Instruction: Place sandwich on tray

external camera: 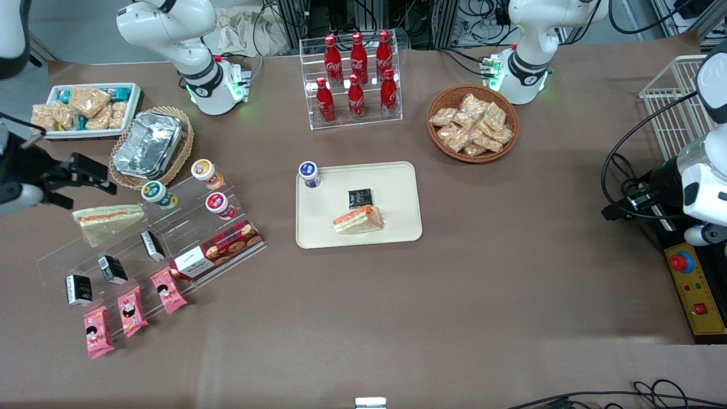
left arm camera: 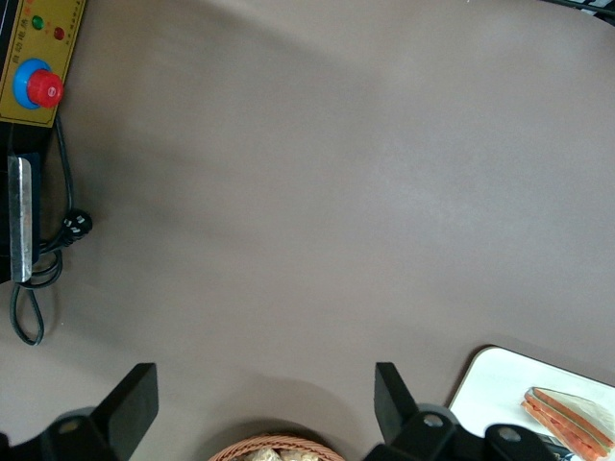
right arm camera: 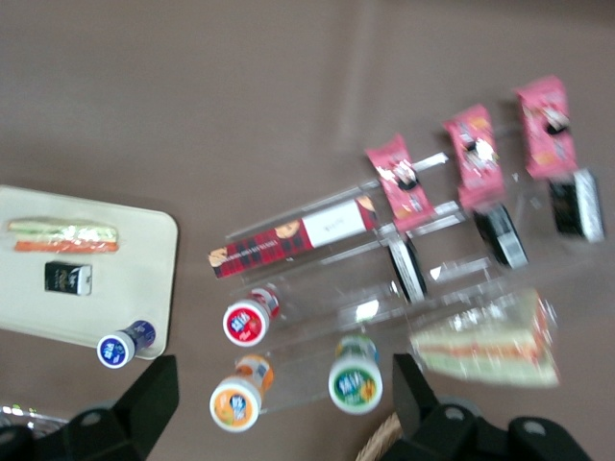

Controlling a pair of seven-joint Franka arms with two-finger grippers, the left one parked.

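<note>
The sandwich (external camera: pixel 358 220), a wrapped wedge with a bright orange stripe, lies on the cream tray (external camera: pixel 397 187) near the edge closest to the front camera. The right wrist view shows the sandwich (right arm camera: pixel 63 236) on the tray (right arm camera: pixel 125 279), and the left wrist view shows the sandwich (left arm camera: pixel 572 423) on the tray's corner (left arm camera: pixel 490 384). My right gripper (external camera: pixel 85 184) hangs open and holds nothing. It is at the working arm's end of the table, well away from the tray and above the clear rack. In its own wrist view the gripper (right arm camera: pixel 283 370) has cups and other goods below it.
A blue-lidded cup (external camera: pixel 309 173) and a black packet (external camera: pixel 359 197) share the tray. The clear rack holds a pale green-faced wedge (external camera: pixel 108 221), cups (external camera: pixel 207 173), a cookie box (external camera: pixel 218 249) and pink packs (external camera: pixel 132 309). A foil container (external camera: pixel 149 145), cola bottles (external camera: pixel 356 74) and a snack basket (external camera: pixel 472 122) stand farther from the camera.
</note>
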